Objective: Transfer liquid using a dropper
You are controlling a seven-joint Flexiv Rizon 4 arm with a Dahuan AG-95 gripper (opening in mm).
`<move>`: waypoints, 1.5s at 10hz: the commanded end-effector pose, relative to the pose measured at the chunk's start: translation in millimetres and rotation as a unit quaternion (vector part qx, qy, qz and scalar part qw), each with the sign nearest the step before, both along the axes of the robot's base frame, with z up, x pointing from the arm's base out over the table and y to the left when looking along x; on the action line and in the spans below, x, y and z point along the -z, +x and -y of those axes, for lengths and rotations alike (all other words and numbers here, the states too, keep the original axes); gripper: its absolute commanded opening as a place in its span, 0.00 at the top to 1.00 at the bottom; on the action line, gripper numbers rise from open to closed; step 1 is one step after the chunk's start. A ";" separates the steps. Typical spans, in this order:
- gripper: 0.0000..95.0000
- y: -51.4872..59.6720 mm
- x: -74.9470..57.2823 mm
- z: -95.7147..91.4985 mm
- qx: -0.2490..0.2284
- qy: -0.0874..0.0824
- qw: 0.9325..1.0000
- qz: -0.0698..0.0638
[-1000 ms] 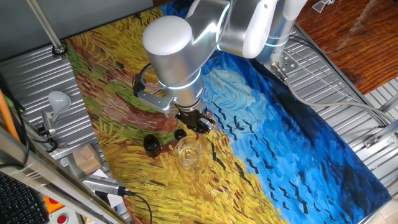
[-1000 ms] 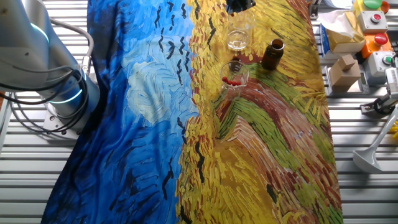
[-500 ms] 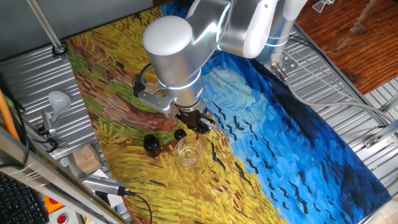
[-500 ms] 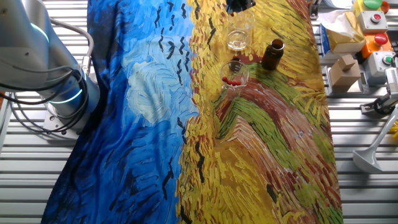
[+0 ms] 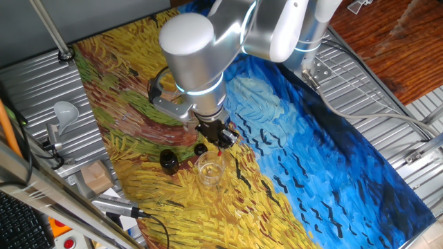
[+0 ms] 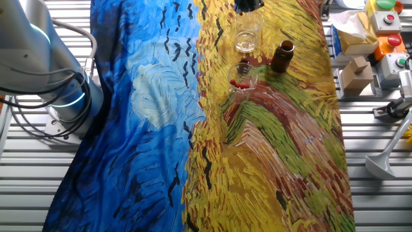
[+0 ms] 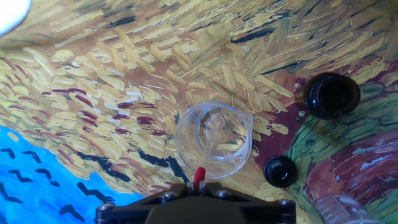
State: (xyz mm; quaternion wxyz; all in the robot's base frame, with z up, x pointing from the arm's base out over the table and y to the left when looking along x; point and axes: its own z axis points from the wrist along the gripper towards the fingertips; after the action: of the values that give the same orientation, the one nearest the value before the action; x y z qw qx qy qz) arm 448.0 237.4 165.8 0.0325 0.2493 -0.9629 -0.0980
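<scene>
My gripper (image 7: 199,185) is shut on the dropper (image 7: 199,177). Only the dropper's red bulb shows between the fingers, and its clear tube points down over the near rim of an empty clear glass (image 7: 214,140). In one fixed view the gripper (image 5: 220,140) hangs just above this glass (image 5: 209,170), with the red bulb (image 5: 220,149) showing. In the other fixed view the gripper (image 6: 248,5) is cut off by the top edge, above the glass (image 6: 245,40). A second glass (image 6: 242,78) holds several small red beads.
An open dark brown bottle (image 7: 331,94) stands right of the glass, also seen in both fixed views (image 5: 168,160) (image 6: 282,56). Its small black cap (image 7: 280,171) lies between the bottle and the glass. A painted cloth (image 6: 270,148) covers the table. Boxes and buttons (image 6: 386,38) sit at the edge.
The arm's upper joint has shifted very slightly. The gripper and the dropper stay over the glass.
</scene>
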 end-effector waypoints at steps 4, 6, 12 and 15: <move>1.00 1.2 -0.3 -4.9 0.009 0.010 1.000 -0.004; 1.00 2.5 3.4 -3.8 -0.003 0.000 1.000 -0.001; 1.00 6.6 16.9 -0.2 -0.008 -0.009 1.000 0.006; 1.00 8.5 24.2 1.4 -0.011 -0.014 1.000 0.009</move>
State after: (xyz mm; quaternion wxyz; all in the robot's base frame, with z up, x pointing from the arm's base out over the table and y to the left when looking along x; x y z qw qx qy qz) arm 457.2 236.2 139.7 0.0282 0.2614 -0.9614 -0.0816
